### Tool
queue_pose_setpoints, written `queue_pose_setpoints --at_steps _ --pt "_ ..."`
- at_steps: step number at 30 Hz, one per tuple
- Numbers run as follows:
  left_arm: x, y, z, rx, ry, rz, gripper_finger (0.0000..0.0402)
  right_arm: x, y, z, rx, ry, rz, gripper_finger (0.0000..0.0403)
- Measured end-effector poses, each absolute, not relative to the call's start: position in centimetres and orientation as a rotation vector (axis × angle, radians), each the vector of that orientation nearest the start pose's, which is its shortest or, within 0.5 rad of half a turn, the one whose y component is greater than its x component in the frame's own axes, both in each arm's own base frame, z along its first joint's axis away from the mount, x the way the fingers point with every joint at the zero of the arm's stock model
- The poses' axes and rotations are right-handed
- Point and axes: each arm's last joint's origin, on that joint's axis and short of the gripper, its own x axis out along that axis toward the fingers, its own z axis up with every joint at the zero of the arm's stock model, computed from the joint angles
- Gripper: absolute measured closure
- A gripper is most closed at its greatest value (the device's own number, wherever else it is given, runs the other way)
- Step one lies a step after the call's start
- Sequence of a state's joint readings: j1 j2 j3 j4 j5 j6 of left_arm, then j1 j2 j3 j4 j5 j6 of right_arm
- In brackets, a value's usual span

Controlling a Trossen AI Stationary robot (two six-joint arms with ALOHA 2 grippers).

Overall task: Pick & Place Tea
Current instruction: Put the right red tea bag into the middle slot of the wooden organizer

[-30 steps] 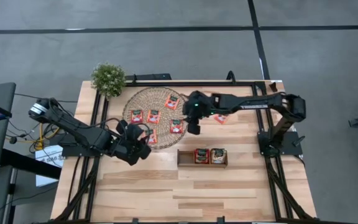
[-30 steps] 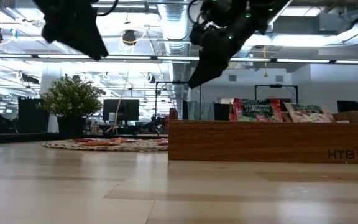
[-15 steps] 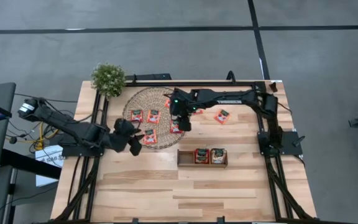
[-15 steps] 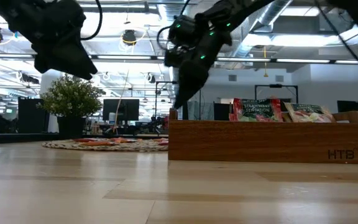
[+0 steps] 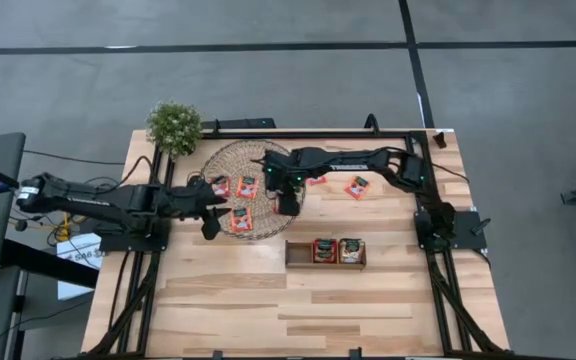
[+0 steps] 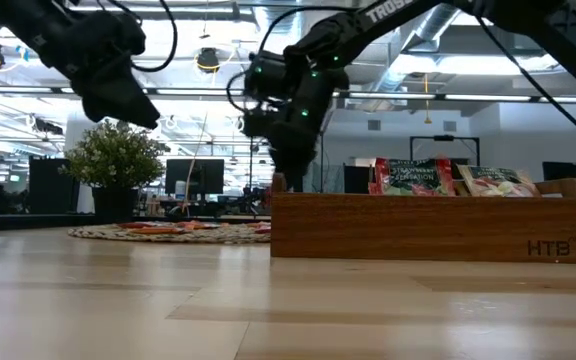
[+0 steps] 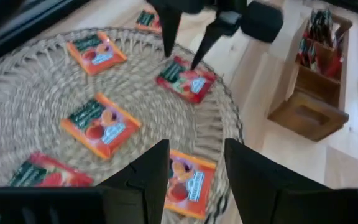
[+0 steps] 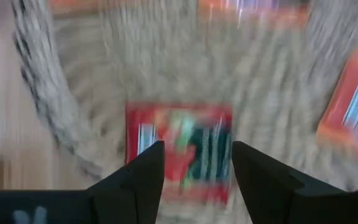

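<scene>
**Two grippers now hang over the mat**

Start at the left. Your left gripper (image 5: 211,222) has shifted only a little. It now hangs over the near edge of the round woven mat (image 5: 230,160), jaws spread and holding nothing. An orange tea sachet (image 7: 188,182) lies just under it.

In the middle, your right gripper (image 5: 286,204) has come down over the right side of the mat. Its jaws have been opening and now stand apart over a red tea sachet (image 8: 179,149), not yet touching it.

To the right, two sachets lie on the table. Several more stand in the wooden tray (image 5: 301,264). I think a grab comes next.
</scene>
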State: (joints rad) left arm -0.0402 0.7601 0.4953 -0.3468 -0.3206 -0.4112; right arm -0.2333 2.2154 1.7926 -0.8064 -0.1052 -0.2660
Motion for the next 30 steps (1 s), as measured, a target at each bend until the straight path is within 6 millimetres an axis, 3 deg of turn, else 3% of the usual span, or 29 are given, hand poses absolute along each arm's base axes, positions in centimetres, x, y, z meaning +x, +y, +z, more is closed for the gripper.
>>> queue_pose_setpoints --at_steps 2,14,19,24,30 --pt "15.9 0.4 22.4 -0.282 0.541 0.396 0.0255 45.4 -10.7 17.5 -0.026 1.182 0.034 0.0226" --pt "15.8 0.5 22.4 -0.308 0.537 0.419 0.0255 44.2 -12.3 16.9 0.048 1.274 -0.01 0.0219" --pt "15.9 0.5 22.4 -0.308 0.534 0.421 0.0255 44.3 -12.2 16.7 0.043 1.281 0.001 0.0224" --pt "15.9 0.6 22.4 -0.306 0.532 0.427 0.0255 44.5 -11.9 14.3 0.054 1.348 0.018 0.0227" --pt "15.8 0.6 22.4 -0.306 0.532 0.427 0.0255 44.5 -11.7 14.0 0.058 1.357 0.018 0.0238"
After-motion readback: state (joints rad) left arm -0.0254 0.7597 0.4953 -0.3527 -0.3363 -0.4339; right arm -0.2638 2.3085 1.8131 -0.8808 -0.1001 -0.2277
